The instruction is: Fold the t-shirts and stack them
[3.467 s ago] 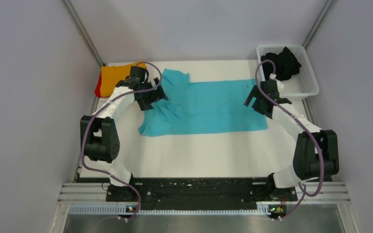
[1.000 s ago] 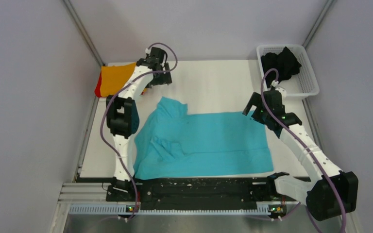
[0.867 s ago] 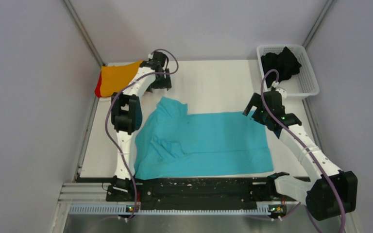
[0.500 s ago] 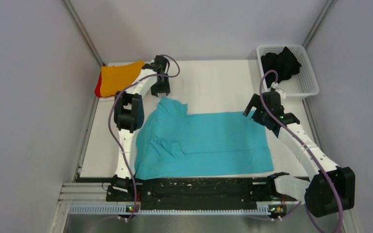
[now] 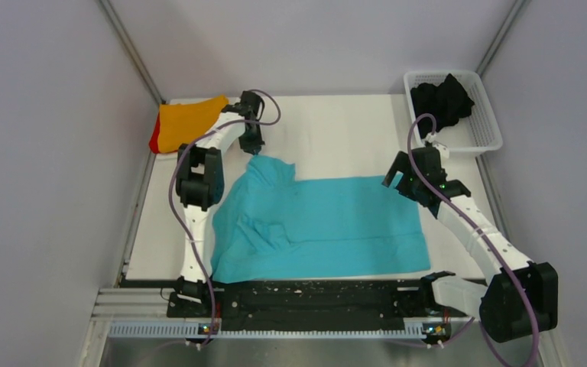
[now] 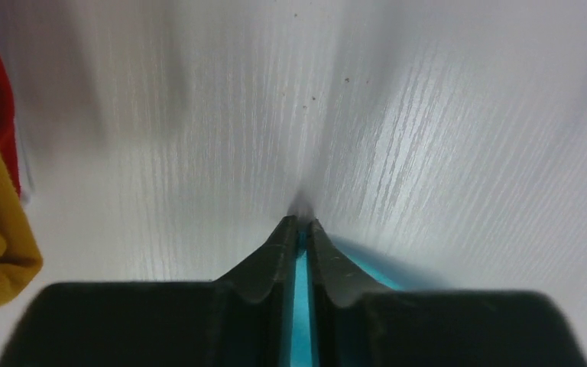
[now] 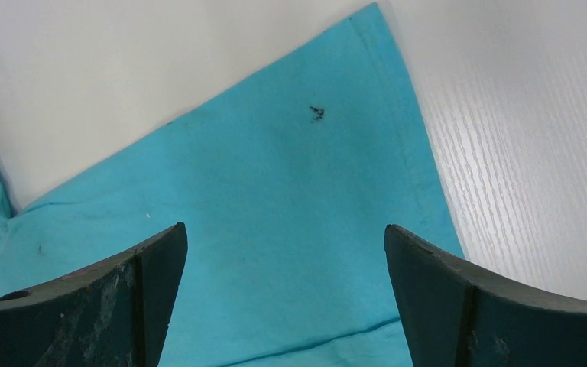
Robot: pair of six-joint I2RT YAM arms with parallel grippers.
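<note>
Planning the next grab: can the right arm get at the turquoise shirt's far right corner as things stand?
Probably yes: the right gripper hangs open above that corner of the turquoise shirt, with nothing lying on it.

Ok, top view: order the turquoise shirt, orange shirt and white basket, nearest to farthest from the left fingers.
1. turquoise shirt: pinched in the left fingers, centre.
2. orange shirt: just left, far corner.
3. white basket: far right corner.

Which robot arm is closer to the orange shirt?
Left. The left end effector is beside the orange shirt, pinching a corner of the turquoise shirt. The right end effector hangs open over that shirt's other end, farther away.
</note>
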